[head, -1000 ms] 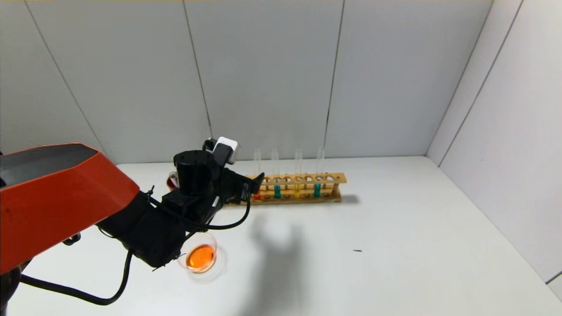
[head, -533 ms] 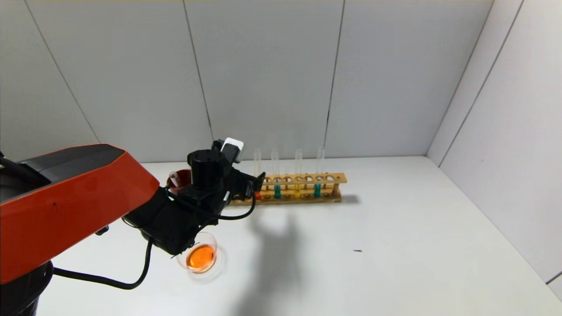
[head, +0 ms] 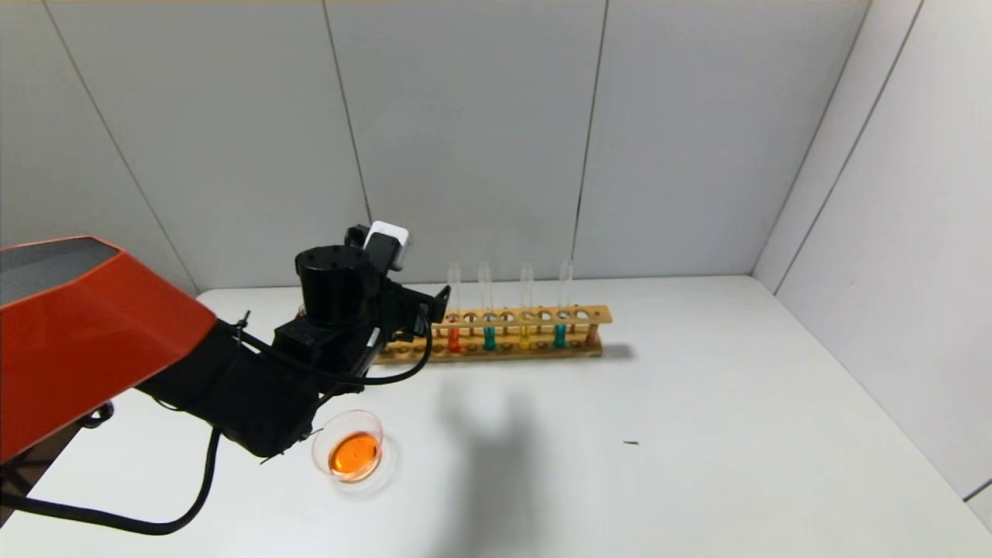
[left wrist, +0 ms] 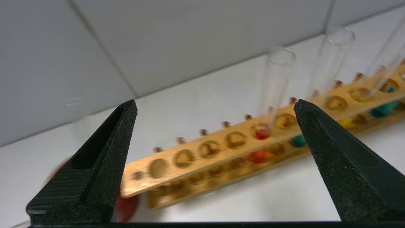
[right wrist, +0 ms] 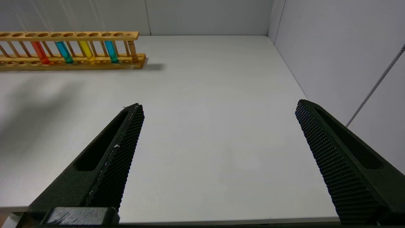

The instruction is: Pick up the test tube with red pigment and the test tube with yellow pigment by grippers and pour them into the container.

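The test tube with red pigment (head: 453, 338) stands upright in the wooden rack (head: 589, 315), and the test tube with yellow pigment (head: 525, 335) stands two places to its right. My left gripper (head: 431, 311) hovers open and empty just left of the red tube, above the rack's left end. In the left wrist view my left gripper (left wrist: 215, 102) is open, with the red tube (left wrist: 276, 82) off its right finger. The glass container (head: 349, 451) holds orange liquid in front of the left arm. My right gripper (right wrist: 218, 104) is open and empty over bare table, far from the rack (right wrist: 72, 65).
Two teal-tipped tubes (head: 489, 338) (head: 559, 335) stand in the rack beside the red and yellow ones. A dark red cup (left wrist: 126, 207) sits by the rack's left end, hidden behind the left arm in the head view. Grey walls close the back and right.
My left gripper has drawn back leftward and slightly upward from the red tube, which stays in the rack. The left arm now hides the red cup in the head view.
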You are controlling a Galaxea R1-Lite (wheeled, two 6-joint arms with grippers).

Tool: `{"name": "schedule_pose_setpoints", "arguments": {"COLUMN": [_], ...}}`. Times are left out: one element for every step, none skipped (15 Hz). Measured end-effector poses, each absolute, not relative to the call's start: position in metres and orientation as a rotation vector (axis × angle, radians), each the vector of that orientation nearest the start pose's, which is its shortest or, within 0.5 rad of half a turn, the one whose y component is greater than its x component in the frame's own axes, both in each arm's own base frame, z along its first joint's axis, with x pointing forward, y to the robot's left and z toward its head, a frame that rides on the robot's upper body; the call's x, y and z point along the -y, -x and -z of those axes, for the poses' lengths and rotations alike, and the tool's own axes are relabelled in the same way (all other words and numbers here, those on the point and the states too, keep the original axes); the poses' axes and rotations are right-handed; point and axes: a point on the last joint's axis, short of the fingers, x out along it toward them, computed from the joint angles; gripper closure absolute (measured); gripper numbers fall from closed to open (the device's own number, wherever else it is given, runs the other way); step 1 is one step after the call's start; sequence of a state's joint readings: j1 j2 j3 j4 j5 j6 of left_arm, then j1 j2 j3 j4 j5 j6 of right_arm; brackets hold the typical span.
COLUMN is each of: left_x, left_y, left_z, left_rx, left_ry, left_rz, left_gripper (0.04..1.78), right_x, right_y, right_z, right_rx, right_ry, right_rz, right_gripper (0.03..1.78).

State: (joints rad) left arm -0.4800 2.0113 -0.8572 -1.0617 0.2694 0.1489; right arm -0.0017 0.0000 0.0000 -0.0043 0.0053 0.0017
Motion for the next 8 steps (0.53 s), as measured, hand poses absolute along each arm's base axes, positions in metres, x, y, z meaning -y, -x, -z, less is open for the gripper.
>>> {"name": "schedule_pose_setpoints", "arguments": {"left_x": [0.159,0.153,0.147,0.139,0.13,0.121,0.111,0.1], "left_y": [-0.321,-0.311,-0.299,-0.283,-0.267,-0.25,-0.23,-0.21], "left_z": [-0.145,-0.157,-0.168,-0.18,-0.19,-0.197,-0.203,-0.206], "left_rx": [-0.049,-0.028,-0.008,0.013,0.03,0.044,0.053,0.059], "left_ry": [-0.198,-0.212,-0.223,-0.231,-0.236,-0.238,-0.238,-0.237], "left_rz": [0.177,0.138,0.101,0.065,0.036,0.012,-0.011,-0.029], "left_gripper": [0.08,0.08,0.08,0.08,0.08,0.08,0.08,0.08], "right_x": [0.0,0.0,0.0,0.0,0.0,0.0,0.0,0.0], "right_y": [0.023,0.023,0.023,0.023,0.023,0.023,0.023,0.023], "right_z": [-0.076,-0.076,-0.076,-0.076,-0.076,-0.076,-0.076,-0.076], "right_rx": [0.004,0.004,0.004,0.004,0.004,0.004,0.004,0.004], "right_ry": [-0.002,-0.001,-0.001,-0.001,-0.002,-0.002,-0.001,-0.002], "right_rz": [-0.004,-0.004,-0.004,-0.004,-0.004,-0.004,-0.004,-0.004], "right_gripper": [0.06,0.06,0.06,0.06,0.06,0.06,0.06,0.06]}}
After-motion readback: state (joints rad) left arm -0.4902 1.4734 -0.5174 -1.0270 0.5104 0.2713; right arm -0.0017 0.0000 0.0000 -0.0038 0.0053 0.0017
